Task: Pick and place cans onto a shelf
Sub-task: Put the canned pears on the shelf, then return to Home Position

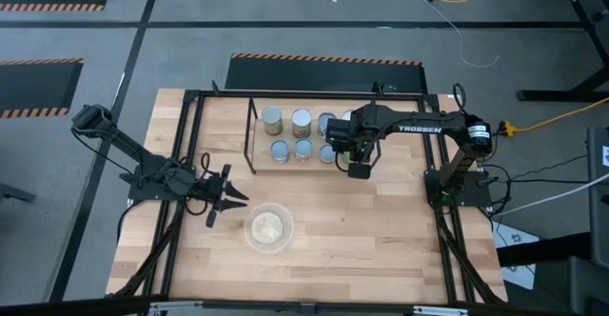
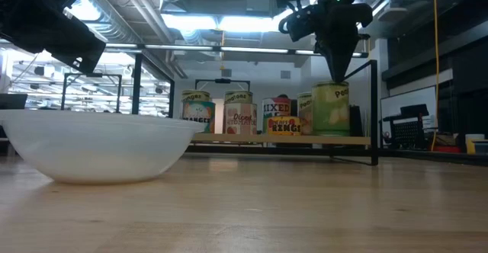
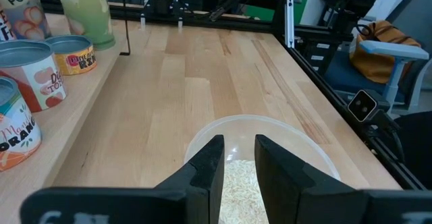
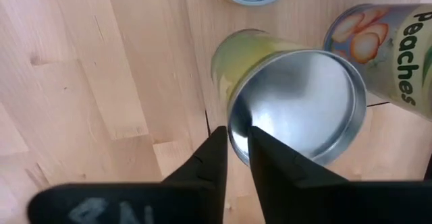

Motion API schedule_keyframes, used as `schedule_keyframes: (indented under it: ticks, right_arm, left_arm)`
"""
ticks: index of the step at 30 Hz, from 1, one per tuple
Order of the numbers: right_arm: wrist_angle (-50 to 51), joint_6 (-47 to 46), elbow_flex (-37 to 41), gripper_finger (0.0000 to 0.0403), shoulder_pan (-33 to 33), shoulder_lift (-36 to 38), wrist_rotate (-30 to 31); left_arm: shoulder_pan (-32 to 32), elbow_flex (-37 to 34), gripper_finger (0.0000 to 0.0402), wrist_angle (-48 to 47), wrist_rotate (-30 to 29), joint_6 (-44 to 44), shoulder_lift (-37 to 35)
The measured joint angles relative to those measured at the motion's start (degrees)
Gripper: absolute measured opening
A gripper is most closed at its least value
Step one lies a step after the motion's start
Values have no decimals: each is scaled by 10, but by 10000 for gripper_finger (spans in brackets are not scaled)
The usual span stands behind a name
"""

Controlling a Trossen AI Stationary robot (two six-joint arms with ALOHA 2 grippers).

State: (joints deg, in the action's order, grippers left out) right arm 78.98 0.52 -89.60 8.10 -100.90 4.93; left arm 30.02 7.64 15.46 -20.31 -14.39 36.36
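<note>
My right gripper (image 1: 340, 152) (image 2: 335, 76) points down at the right end of the shelf (image 2: 229, 139) and is shut on a yellow-green can (image 2: 332, 110) (image 4: 283, 96) with a shiny silver top. Several other cans (image 1: 302, 121) (image 2: 239, 114) stand upright in two rows on the shelf's wood board. My left gripper (image 1: 231, 199) (image 3: 239, 158) is open and empty, well above the table, just left of a clear bowl (image 1: 269, 227) with tan contents. My right gripper pinches the yellow-green can's top rim (image 4: 237, 131) between its two fingers, one over the silver lid and one outside the wall. The fingers come from above, pointing down. The can stands upright below them, its bottom level with the shelf board; whether it rests there I cannot tell.
The shelf's thin black rods (image 1: 252, 135) frame the cans. A peaches can (image 4: 385, 48) stands close beside the held can. The bowl (image 2: 95, 146) fills the near left of the low view. Bare wood table (image 1: 381, 230) lies near and right of the bowl.
</note>
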Motion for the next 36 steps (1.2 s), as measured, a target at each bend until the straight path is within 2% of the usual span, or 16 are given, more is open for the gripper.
schedule_keyframes:
  ticks: [16,20,25,30,36]
  right_arm:
    - [-21,-2,-1,73,0,0,0]
    - [-17,-7,-24,73,0,1,0]
    - [-14,-3,-89,73,-7,2,0]
    - [-4,-1,-177,73,-27,3,0]
    - [40,31,-281,73,-68,17,1]
  left_arm:
    - [0,0,76,0,0,0,0]
    - [0,0,76,12,0,7,0]
    - [0,0,76,101,-19,77,0]
    - [0,2,76,209,-47,187,-20]
    - [0,28,76,189,-48,257,-100]
